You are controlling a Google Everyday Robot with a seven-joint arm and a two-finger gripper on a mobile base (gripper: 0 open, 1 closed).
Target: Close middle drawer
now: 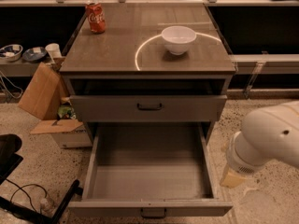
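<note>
The middle drawer (149, 171) is pulled far out of the grey cabinet. Its deep plain grey box is empty, and its low front panel (149, 208) with a small dark handle (153, 213) lies at the bottom of the view. My white arm (266, 136) comes in from the right. My gripper (232, 177) shows as a pale yellowish tip just outside the drawer's right wall, near its front corner and low to the floor. It holds nothing that I can see.
Above is a drawer with a taller front and wider handle (149, 107), slightly out. A white bowl (178, 38) and a red cola can (96, 17) stand on the cabinet top. A cardboard box (46, 99) and a dark chair base (28, 195) are at the left.
</note>
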